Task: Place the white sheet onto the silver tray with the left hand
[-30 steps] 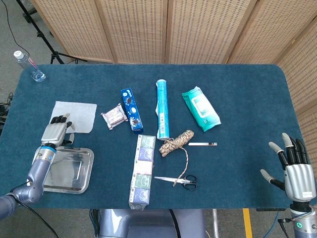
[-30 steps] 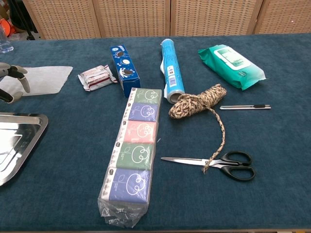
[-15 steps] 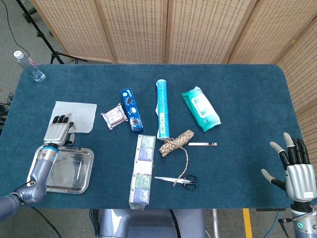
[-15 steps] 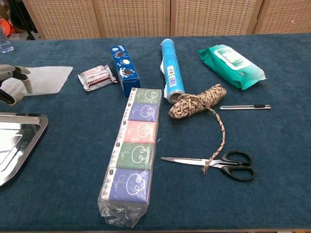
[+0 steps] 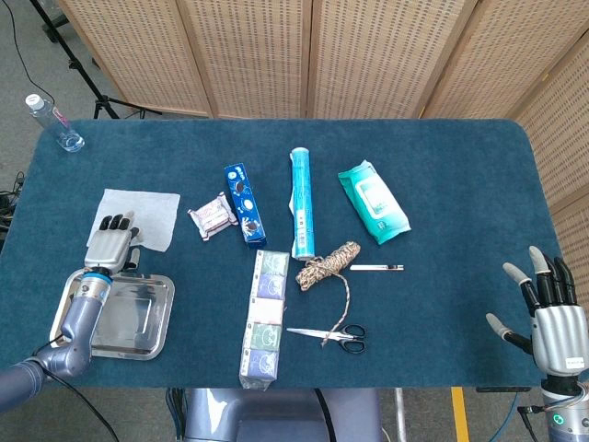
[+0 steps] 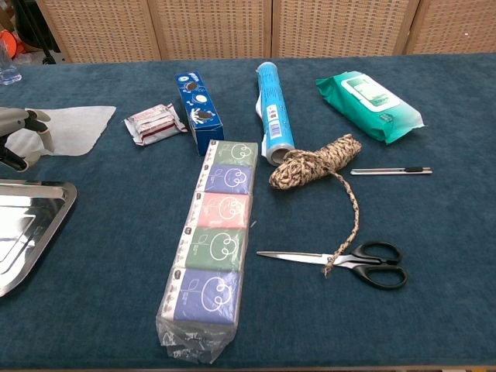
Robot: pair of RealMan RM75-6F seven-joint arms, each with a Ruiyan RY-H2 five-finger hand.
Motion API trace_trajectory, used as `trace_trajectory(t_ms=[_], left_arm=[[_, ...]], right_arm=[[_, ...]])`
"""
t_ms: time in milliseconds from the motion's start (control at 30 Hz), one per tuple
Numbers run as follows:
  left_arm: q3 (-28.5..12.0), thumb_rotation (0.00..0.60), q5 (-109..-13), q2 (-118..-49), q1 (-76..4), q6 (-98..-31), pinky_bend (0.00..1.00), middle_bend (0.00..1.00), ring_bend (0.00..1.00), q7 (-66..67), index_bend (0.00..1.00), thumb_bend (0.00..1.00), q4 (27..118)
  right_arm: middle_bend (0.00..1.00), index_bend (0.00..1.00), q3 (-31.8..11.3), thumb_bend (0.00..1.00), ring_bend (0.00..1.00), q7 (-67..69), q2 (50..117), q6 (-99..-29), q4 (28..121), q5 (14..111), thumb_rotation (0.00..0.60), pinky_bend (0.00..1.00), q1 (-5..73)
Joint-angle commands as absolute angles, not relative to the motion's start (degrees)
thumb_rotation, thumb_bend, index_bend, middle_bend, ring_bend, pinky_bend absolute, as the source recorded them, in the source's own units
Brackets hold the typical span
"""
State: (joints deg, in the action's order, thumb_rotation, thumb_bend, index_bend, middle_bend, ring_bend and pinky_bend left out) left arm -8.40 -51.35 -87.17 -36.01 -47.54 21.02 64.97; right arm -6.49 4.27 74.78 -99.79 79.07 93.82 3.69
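Observation:
The white sheet (image 5: 145,214) lies flat on the blue cloth at the left, also visible in the chest view (image 6: 71,126). The silver tray (image 5: 155,324) sits just in front of it, near the table's front left edge; its corner shows in the chest view (image 6: 54,208). My left hand (image 5: 109,243) rests at the sheet's near left corner, fingers pointing away and slightly apart, holding nothing; its fingers (image 6: 29,128) show at the chest view's left edge. My right hand (image 5: 550,313) stands upright and open at the far right front corner.
A snack packet (image 5: 213,216), blue biscuit box (image 5: 244,203), blue tube (image 5: 303,202), wipes pack (image 5: 373,200), rope coil (image 5: 329,262), utility knife (image 5: 376,268), scissors (image 5: 333,335) and a tissue-pack strip (image 5: 264,316) fill the middle. A water bottle (image 5: 54,122) stands at the back left.
My left hand has dipped slightly at the sheet's near corner. The right hand has barely moved. The sheet's near edge has shifted slightly toward the front.

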Motion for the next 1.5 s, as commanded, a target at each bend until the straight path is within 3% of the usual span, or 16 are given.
trace_trajectory(t_ms=[33, 167, 333, 433, 833, 1200, 1500], left_arm=[[-8.28, 0.504, -51.39, -87.23, -36.06, -47.66, 0.0, 0.0, 0.0, 21.26, 0.39, 0.57, 64.99], [-8.22, 0.504, -51.52, -87.56, -36.12, -48.32, 0.0, 0.0, 0.0, 21.76, 0.4, 0.57, 64.83], [-8.25, 0.532, -51.85, -88.59, -36.02, -49.48, 0.0, 0.0, 0.0, 22.11, 0.53, 0.58, 63.72], [-8.21, 0.556, -51.53, -88.92, -36.05, -49.2, 0.0, 0.0, 0.0, 22.43, 0.56, 0.59, 63.21], [-8.09, 0.559, -52.53, -89.93, -35.8, -50.09, 0.0, 0.0, 0.0, 22.58, 0.7, 0.59, 61.88], [-9.8, 0.579, -53.44, -88.36, -35.82, -52.16, 0.0, 0.0, 0.0, 22.05, 0.71, 0.59, 63.31], [-13.17, 0.578, -52.8, -83.13, -35.36, -55.05, 0.0, 0.0, 0.0, 20.16, 0.72, 0.59, 70.69]], right_arm=[[0.0, 0.21, -6.51, 0.05, 0.0, 4.26, 74.79, -99.82, 79.07, 93.8, 0.6, 0.0, 3.67], [0.0, 0.21, -6.53, 0.05, 0.0, 4.35, 74.78, -99.82, 79.11, 93.77, 0.6, 0.0, 3.66], [0.0, 0.21, -6.54, 0.05, 0.0, 4.44, 74.75, -100.02, 79.17, 93.86, 0.6, 0.0, 3.6], [0.0, 0.21, -6.6, 0.05, 0.0, 4.51, 74.79, -100.29, 79.12, 93.97, 0.6, 0.0, 3.56], [0.0, 0.21, -6.64, 0.05, 0.0, 4.78, 74.91, -100.57, 78.97, 94.17, 0.6, 0.0, 3.55], [0.0, 0.21, -6.7, 0.05, 0.0, 5.04, 74.96, -100.72, 78.85, 94.19, 0.6, 0.0, 3.53], [0.0, 0.21, -6.71, 0.05, 0.0, 5.12, 74.93, -100.65, 78.88, 94.11, 0.6, 0.0, 3.53]])
